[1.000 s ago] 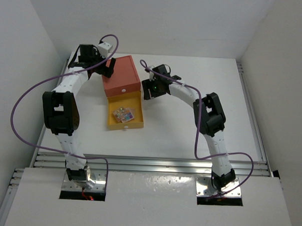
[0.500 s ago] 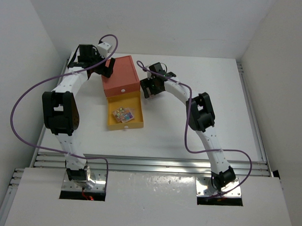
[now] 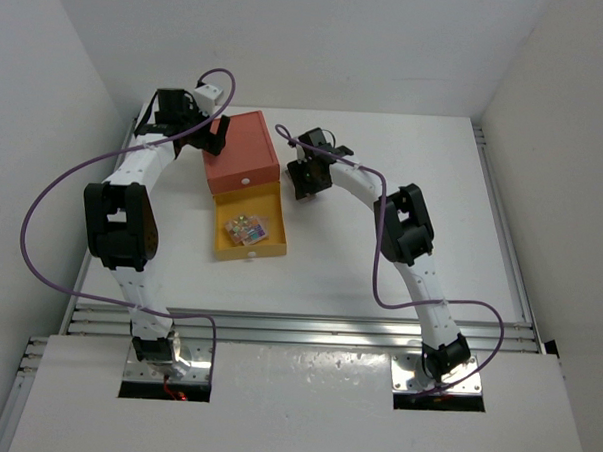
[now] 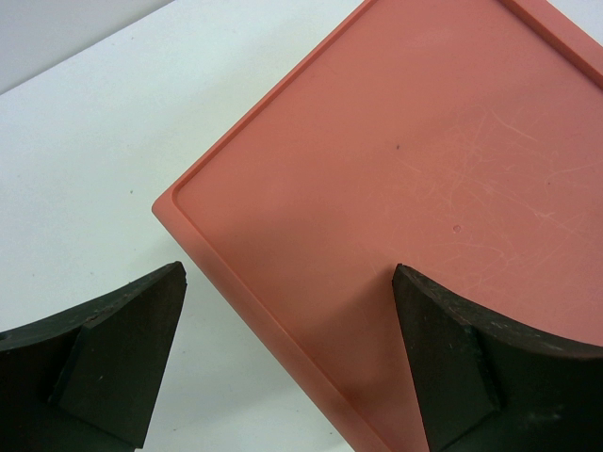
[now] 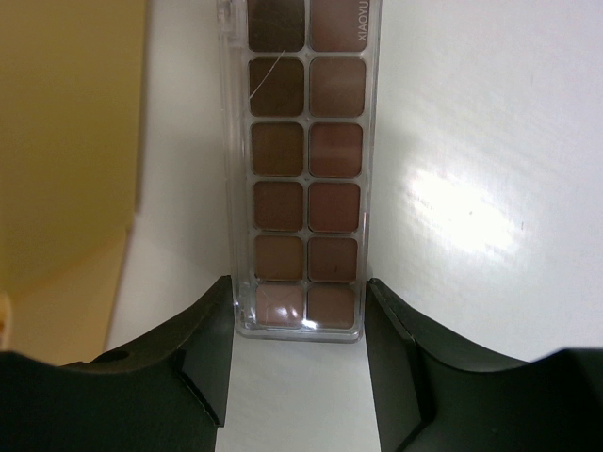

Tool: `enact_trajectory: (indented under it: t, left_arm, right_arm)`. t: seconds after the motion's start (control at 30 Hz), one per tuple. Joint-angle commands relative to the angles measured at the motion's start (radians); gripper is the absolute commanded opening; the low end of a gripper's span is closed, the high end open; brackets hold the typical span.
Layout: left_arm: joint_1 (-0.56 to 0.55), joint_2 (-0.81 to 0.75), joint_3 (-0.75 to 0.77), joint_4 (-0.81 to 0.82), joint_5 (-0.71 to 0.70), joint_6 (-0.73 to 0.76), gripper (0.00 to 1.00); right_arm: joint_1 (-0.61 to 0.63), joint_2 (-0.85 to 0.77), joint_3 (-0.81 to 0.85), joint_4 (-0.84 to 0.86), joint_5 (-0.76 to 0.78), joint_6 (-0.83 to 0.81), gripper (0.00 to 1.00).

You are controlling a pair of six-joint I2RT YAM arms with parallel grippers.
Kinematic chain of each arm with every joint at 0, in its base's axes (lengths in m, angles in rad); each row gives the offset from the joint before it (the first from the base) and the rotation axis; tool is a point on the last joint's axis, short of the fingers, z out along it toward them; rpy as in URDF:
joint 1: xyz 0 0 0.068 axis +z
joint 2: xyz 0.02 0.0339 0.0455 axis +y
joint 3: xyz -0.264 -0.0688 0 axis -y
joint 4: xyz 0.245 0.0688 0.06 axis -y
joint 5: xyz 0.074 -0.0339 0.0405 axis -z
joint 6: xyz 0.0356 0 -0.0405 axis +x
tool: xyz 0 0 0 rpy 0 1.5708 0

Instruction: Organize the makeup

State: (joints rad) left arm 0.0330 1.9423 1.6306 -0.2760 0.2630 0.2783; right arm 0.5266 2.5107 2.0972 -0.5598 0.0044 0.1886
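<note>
Motion over the last second is all in your right arm: its elbow is folding in toward the left edge of the counter (image 3: 329, 277), and the right gripper (image 3: 305, 177) is turning only slightly and still slanted, just right of the box (image 3: 243, 148). Your left gripper (image 3: 213, 137) is staying put at the box's far-left corner. To my eye you are passing from approach into the pick of the next piece, with the drawer (image 3: 252, 252) standing open and already holding small palettes (image 3: 246, 228). In the wrist view the right gripper is straddling the near end of a palette (image 5: 306, 169), with its fingers (image 5: 396, 358) sitting one at each long edge. They are lying so tight to the case that I cannot tell whether you are already squeezing it or only bracketing it. The palette is resting flat on the counter, toward the far edge and left of centre, just beside the drawer's yellow wall and running lengthwise away from the fingers. It is showing a narrow clear case with two columns of square brown pans, darker on the left and redder on the right, with lettering at its far right corner. From above, the gripper is hiding it. Your left gripper is hanging spread wide over the box corner, grasping nothing.
</note>
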Motion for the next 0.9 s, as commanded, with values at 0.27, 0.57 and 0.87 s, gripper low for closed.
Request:
enact_trajectory:
  t: [0.27, 0.57, 0.87]
  left_arm:
    - [0.022, 0.024, -0.021, -0.147, -0.034, 0.024, 0.97]
    - [0.022, 0.024, -0.012, -0.147, -0.025, 0.035, 0.97]
    - [0.022, 0.024, -0.012, -0.147, -0.025, 0.035, 0.97]
  right_arm:
    - [-0.033, -0.394, -0.344, 0.095, -0.038, -0.172, 0.00]
    - [-0.037, -0.584, -0.381, -0.024, -0.458, -0.440, 0.00]
    - [0.125, -0.392, -0.147, -0.212, -0.636, -0.675, 0.00]
